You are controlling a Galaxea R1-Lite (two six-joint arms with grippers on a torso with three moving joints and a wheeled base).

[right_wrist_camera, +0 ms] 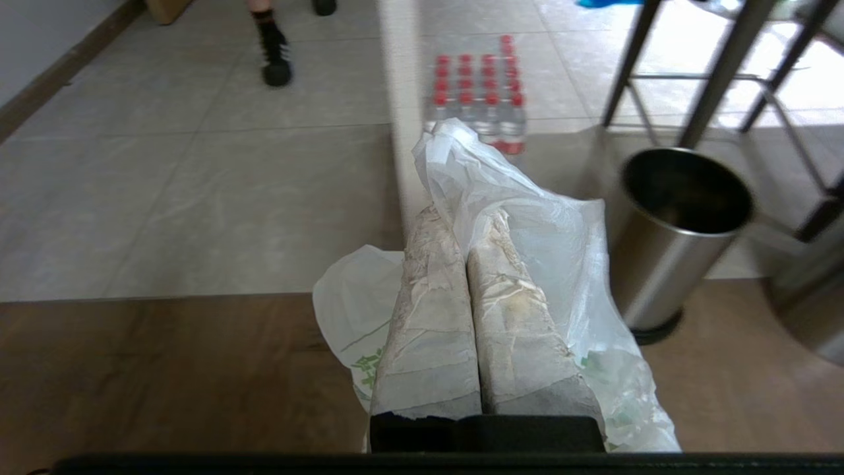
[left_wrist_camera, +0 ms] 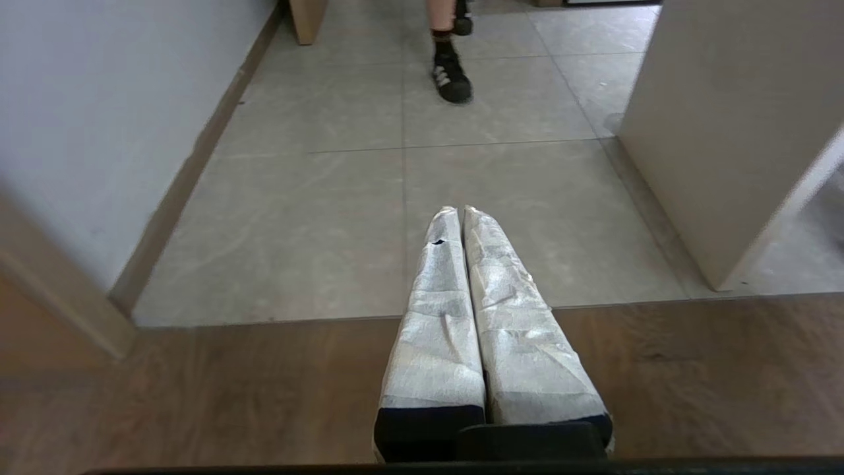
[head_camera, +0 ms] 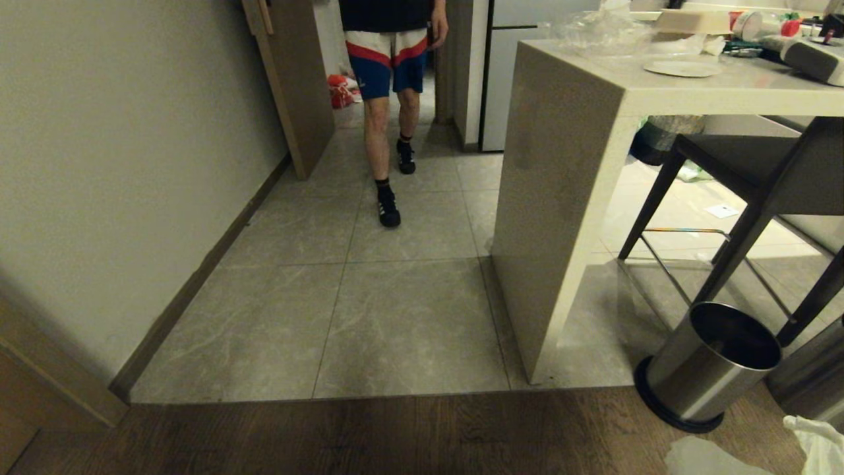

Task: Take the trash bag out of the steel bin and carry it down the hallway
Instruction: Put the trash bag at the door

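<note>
My right gripper (right_wrist_camera: pixel 461 221) is shut on the trash bag (right_wrist_camera: pixel 547 251), a thin translucent-white bag with green print. The bag's top bunches up between the fingertips and the rest drapes down on both sides of the fingers. A corner of it shows in the head view at the lower right (head_camera: pixel 821 442). The steel bin (right_wrist_camera: pixel 672 251) stands on the wood floor just beside the bag, its dark inside bare (head_camera: pixel 699 369). My left gripper (left_wrist_camera: pixel 459 211) is shut on nothing and hangs above the floor's edge. The grey-tiled hallway (head_camera: pixel 369 297) stretches ahead.
A person (head_camera: pixel 389 99) stands in the hallway facing me. A cream counter (head_camera: pixel 560 198) with clutter on top borders the hallway on the right, with a dark stool (head_camera: pixel 758 171) behind the bin. A pack of bottles (right_wrist_camera: pixel 478 92) sits under the counter. An orange-red bag (head_camera: pixel 339 91) lies far back.
</note>
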